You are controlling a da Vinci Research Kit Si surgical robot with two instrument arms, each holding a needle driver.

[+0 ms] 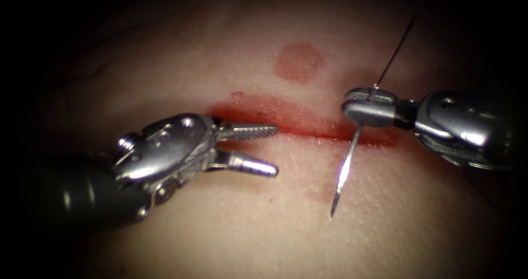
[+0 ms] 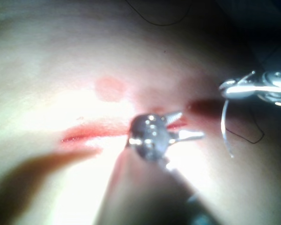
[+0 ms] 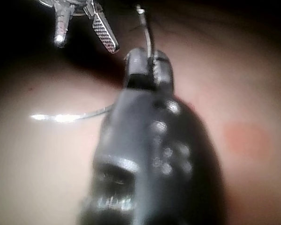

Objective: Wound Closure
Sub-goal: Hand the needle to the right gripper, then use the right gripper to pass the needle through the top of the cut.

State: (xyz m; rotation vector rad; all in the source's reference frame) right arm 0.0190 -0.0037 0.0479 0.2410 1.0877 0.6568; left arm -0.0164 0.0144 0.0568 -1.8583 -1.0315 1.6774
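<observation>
While the right pincer (image 1: 369, 106) grips the needle (image 1: 342, 175) near its swaged end, tip free at 6 o'clock of the cut (image 1: 308, 126), the left pincer (image 1: 275, 150) gapes empty; judged best kept steady.

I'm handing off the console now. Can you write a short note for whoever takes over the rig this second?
Left tool: jaws open, holding nothing, at the cut's left part.
Right tool: jaws shut on the curved needle near its thread end; thread trails up from there.
Needle is free of the tissue, tip pointing down below the cut.
Done: no stitch visible.
Left: the cut is open along its length, with red fluid.
</observation>
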